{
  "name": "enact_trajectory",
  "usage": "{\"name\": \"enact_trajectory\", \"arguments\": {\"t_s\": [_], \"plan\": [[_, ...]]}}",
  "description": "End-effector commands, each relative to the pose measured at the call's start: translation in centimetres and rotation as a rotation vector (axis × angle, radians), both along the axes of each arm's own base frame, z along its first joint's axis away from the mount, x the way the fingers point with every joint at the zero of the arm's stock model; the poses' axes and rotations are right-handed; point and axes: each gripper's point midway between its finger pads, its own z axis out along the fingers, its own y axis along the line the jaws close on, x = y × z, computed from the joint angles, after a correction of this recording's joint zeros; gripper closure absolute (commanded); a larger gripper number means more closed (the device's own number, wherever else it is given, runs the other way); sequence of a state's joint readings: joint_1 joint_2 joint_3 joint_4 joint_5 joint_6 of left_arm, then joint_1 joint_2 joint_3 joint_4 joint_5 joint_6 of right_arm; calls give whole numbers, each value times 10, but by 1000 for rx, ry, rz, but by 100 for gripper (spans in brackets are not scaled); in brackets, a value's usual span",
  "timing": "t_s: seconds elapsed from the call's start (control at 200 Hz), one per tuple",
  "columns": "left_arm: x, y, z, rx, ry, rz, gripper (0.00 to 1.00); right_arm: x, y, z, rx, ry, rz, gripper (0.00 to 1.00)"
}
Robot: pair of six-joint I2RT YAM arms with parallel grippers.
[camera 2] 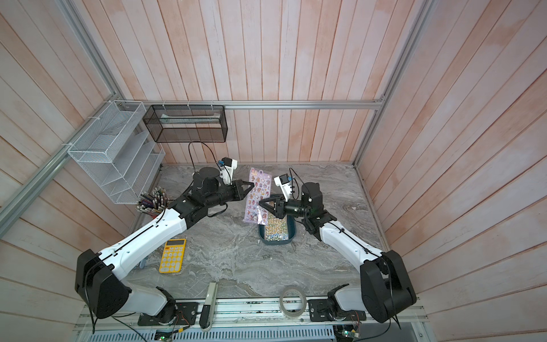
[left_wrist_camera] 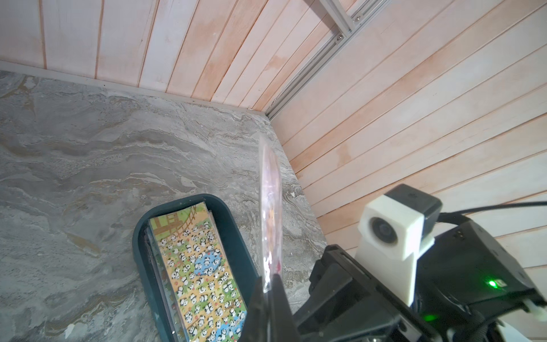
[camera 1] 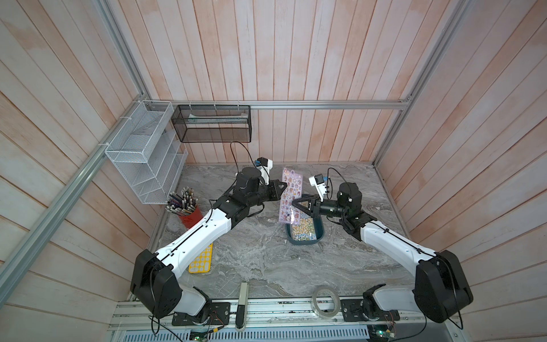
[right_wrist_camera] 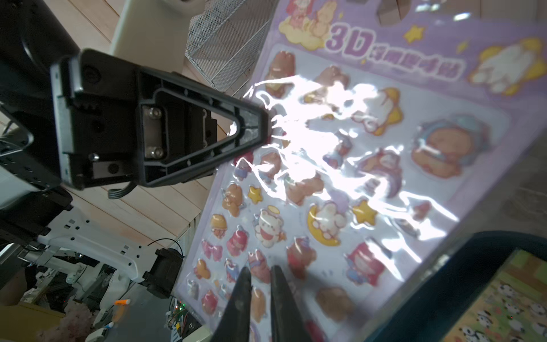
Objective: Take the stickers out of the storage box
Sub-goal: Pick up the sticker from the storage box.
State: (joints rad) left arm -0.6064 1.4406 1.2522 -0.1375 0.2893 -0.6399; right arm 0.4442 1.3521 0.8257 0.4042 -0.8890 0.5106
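- My left gripper: clamped on purple sticker sheet, lifted near box.
- My right gripper: at sheet's right edge; grip unclear.
- Panda sheet: in box.

Stickers inside storage box

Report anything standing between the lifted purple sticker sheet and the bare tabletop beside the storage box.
Nothing visible lies on that stretch of table. The left gripper pinches the purple sticker sheet by its edge; only the right gripper crowds it, at its lower part above the storage box.
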Motion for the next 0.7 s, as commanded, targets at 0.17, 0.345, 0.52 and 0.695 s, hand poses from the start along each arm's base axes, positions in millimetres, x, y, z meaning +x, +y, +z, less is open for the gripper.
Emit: {"name": "enact_trajectory", "arguments": {"t_s": [0.17,0.345,0.52,0.695], "plan": [[-8,18,31,-86,-68,-5,100,12,-6,8,-63,-44,-81,53],[-12,25,38,-113,-83,-6,100,7,-2,10,-51,-31,-40,43],[-11,22,32,-119,-68,-17,100,-11,13,31,14,-53,74,59],[-9,22,31,-115,-68,-14,98,-16,18,42,50,-48,106,100]]}}
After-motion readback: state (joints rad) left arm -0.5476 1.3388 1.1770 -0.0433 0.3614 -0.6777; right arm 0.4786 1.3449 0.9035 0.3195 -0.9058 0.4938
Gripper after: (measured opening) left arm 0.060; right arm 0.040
